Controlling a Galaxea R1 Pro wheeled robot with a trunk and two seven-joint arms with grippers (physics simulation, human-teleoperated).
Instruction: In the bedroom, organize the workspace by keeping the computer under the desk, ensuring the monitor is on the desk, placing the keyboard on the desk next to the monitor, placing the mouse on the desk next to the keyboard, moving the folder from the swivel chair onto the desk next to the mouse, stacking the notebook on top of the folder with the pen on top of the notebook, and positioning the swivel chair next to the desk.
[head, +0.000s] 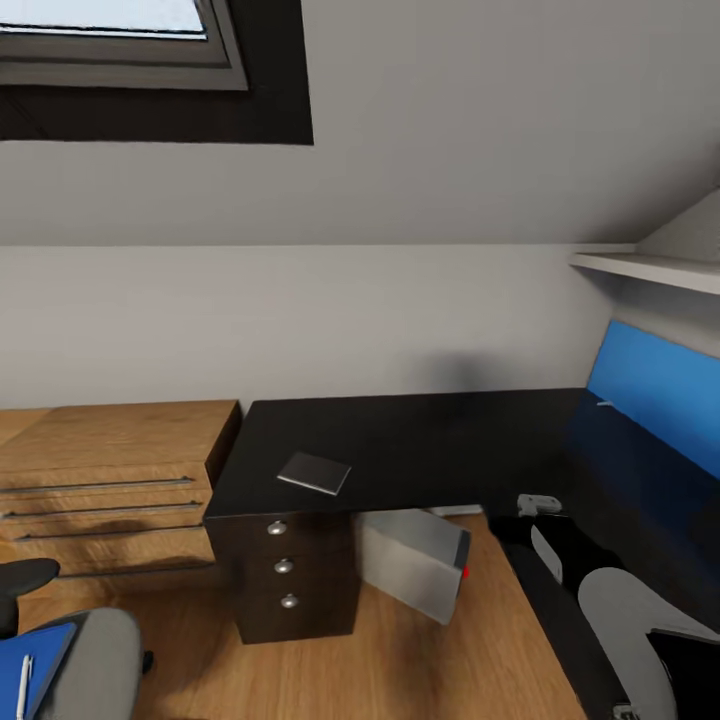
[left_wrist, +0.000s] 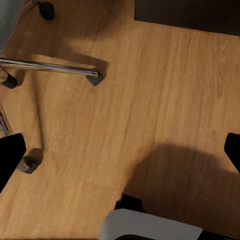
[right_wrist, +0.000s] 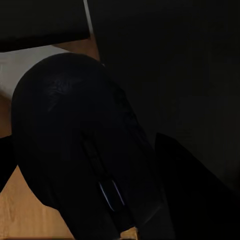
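The black desk (head: 420, 440) runs along the wall and down the right side. A dark grey notebook (head: 314, 472) lies on it above the drawers (head: 284, 566). The light grey computer (head: 415, 560) stands under the desk. At the lower left is the swivel chair (head: 100, 655), with the blue folder (head: 40, 655) and white pen (head: 24, 682) on its seat. My right gripper (right_wrist: 95, 175) is shut on the black mouse (right_wrist: 75, 125) at the desk's edge. My left gripper (left_wrist: 120, 155) hangs open over the floor beside the chair's chrome base (left_wrist: 50, 67). Monitor and keyboard are out of view.
A light wooden drawer unit (head: 105, 480) adjoins the desk's left end. A large blue panel (head: 650, 385) leans at the right wall under a white shelf (head: 650, 265). My right arm (head: 620, 610) reaches up along the desk's right wing. Wood floor (head: 400, 660) lies between chair and desk.
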